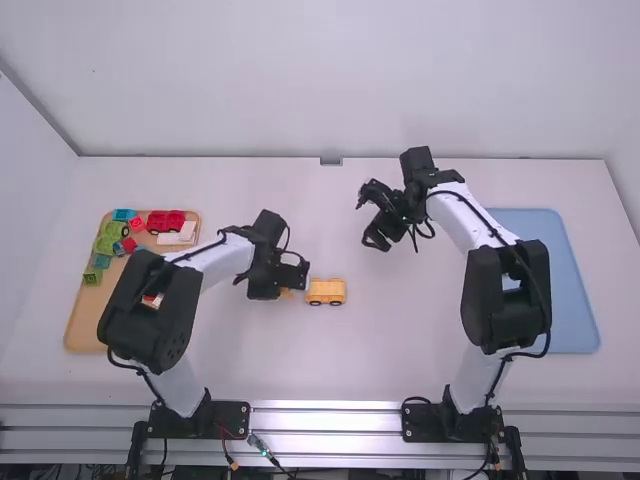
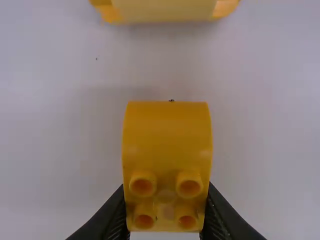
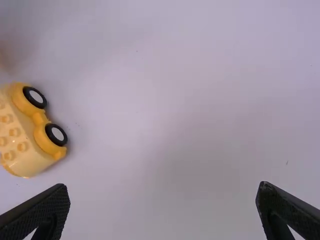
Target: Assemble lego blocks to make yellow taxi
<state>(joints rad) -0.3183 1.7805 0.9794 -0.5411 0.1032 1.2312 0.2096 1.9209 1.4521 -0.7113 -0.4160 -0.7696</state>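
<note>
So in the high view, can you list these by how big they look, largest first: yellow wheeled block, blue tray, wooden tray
1. Wooden tray and blue tray: too alike to rank, both partly hidden.
2. Yellow wheeled block.

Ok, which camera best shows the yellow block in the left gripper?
The left wrist view: the yellow block is large, curved part and four studs plain, clamped by the left gripper. The high view gives a small patch of it; the right wrist view, a yellowish patch at one edge, probably it.
</note>
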